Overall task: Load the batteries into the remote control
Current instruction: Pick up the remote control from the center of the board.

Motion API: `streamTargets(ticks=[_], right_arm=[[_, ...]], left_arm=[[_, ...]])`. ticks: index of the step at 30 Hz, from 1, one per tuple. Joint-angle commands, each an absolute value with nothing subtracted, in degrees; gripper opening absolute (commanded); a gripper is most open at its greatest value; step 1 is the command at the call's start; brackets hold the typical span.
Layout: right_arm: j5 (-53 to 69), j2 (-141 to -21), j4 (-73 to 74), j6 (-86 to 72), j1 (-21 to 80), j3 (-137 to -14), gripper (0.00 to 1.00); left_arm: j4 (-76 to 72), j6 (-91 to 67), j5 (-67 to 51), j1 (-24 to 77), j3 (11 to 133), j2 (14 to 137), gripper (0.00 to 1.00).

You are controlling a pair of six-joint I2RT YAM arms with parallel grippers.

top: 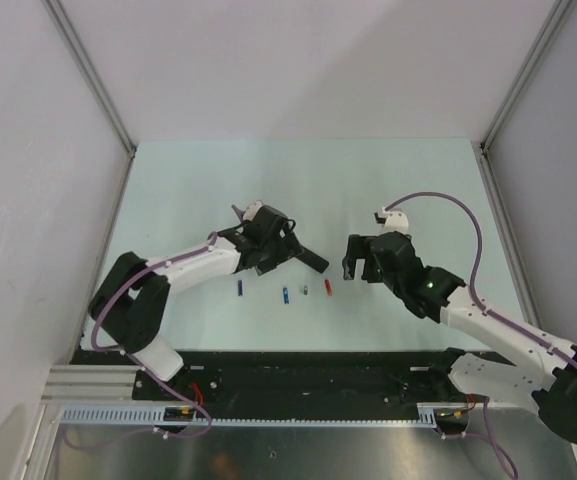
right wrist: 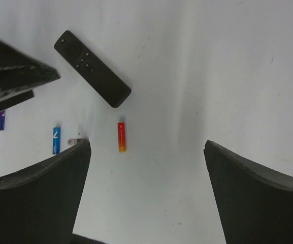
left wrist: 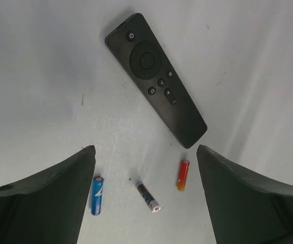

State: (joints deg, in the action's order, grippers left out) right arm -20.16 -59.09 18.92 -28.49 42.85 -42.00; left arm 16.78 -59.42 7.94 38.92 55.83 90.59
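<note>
The remote control (left wrist: 154, 79) lies face up on the table, buttons showing; it also shows in the top view (top: 311, 260) and the right wrist view (right wrist: 92, 68). The batteries lie in a row in front of it: dark blue (top: 240, 288), lighter blue (top: 286, 295), grey-silver (top: 305, 291), orange-red (top: 328, 288). My left gripper (top: 280, 252) is open and empty, above the table just left of the remote; between its fingers I see the lighter blue (left wrist: 97, 194), grey-silver (left wrist: 149, 197) and orange-red (left wrist: 183, 175) batteries. My right gripper (top: 360, 272) is open and empty, right of the orange-red battery (right wrist: 121, 136).
White walls with metal corner posts (top: 88, 70) enclose the pale green table (top: 298, 180). A black base rail (top: 308, 375) runs along the near edge. My left gripper's finger (right wrist: 14, 81) shows at the upper left of the right wrist view.
</note>
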Motion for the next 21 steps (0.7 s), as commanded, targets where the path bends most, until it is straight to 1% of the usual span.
streamTargets(ticks=[1,2,8,11,14,21], right_arm=[[-21.79,-55.55,21.44,-30.14,45.0,-42.54,0.99],[-21.97,-55.02,22.4,-30.41,45.17,-42.45,0.99],[-22.32,-50.64,24.61,-32.17,46.23,-42.1,0.99],[-21.97,-48.35,25.4,-32.69,46.41,-42.1,0.99],[-21.62,-46.33,26.27,-33.31,46.41,-42.1,0.99],[-21.71,-42.72,27.77,-33.31,46.49,-42.1,1.0]], left_arm=[[18.71,-66.71,11.95,39.9,61.78,94.47,0.88],[20.03,-67.23,12.65,39.9,62.74,95.18,0.91],[23.02,-69.96,12.66,40.43,69.42,102.29,0.9],[25.91,-71.36,12.83,40.6,73.29,106.07,0.86],[29.34,-72.86,13.71,40.78,76.11,108.45,0.79],[32.43,-76.29,14.24,41.13,78.83,111.7,0.78]])
